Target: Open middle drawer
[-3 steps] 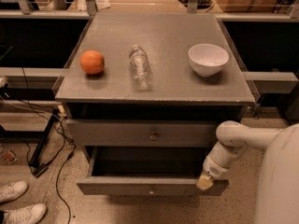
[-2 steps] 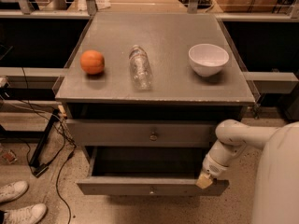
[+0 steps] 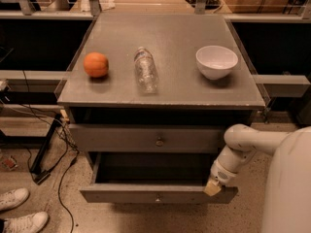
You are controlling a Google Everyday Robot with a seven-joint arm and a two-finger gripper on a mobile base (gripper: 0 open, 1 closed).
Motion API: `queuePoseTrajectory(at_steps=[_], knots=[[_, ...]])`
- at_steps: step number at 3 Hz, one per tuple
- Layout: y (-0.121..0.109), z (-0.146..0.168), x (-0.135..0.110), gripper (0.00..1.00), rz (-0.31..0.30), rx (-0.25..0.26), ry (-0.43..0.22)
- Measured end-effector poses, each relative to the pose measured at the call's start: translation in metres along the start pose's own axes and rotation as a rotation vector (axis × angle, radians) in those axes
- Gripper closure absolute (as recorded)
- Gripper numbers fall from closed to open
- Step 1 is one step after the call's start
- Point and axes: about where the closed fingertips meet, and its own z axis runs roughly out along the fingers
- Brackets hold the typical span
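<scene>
The middle drawer (image 3: 146, 194) is standing pulled well out beneath the top drawer (image 3: 121, 139), its front edge overhanging open floor (image 3: 126, 220), while the gripper (image 3: 212, 188) is sitting at that front's right end, its grip impossible to tell, and the label on the bottle (image 3: 146, 72) is showing no readable writing
</scene>
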Motion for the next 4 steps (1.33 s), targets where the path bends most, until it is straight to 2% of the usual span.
queuePoseTrajectory(at_steps=[2,3,4], knots=[[0.0,0.0001,0.0,0.13,0.0,0.0,0.0],[0.0001,0.0002,0.0,0.0,0.0,0.0,0.0],[0.0001,0.0001,0.0001,0.0,0.0,0.0,0.0]])
